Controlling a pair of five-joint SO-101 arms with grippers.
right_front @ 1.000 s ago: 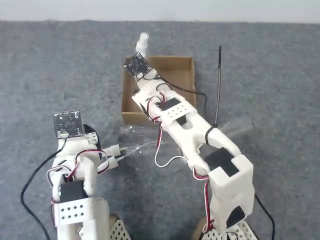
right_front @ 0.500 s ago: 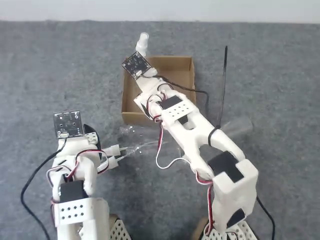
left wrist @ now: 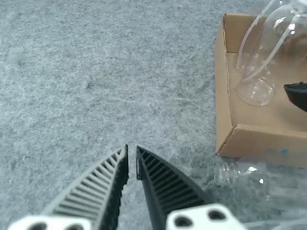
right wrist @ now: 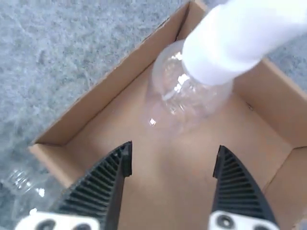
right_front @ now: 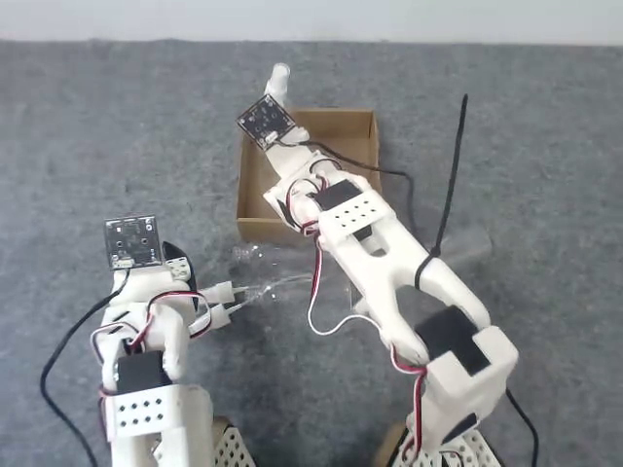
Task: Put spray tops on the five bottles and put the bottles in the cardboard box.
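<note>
R gripper [right wrist: 171, 165] is over the box [right wrist: 108, 84], fingers wide apart, holding nothing. Capped bottle [right wrist: 189, 98] w/ white spray top [right wrist: 235, 33] sits inside the box at the far corner, base on the floor, tilted (top pokes past the rim in high view). L gripper [left wrist: 132, 149] is low over the table [left wrist: 96, 72] near the box, fingers almost together, nothing btwn them. Open bottle [left wrist: 240, 175] lies on its side just beside the box's front wall.

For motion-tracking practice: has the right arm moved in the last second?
Yes. The right arm swung its elbow down and right in the high view, away from the cardboard box; its wrist stayed over it.
</note>
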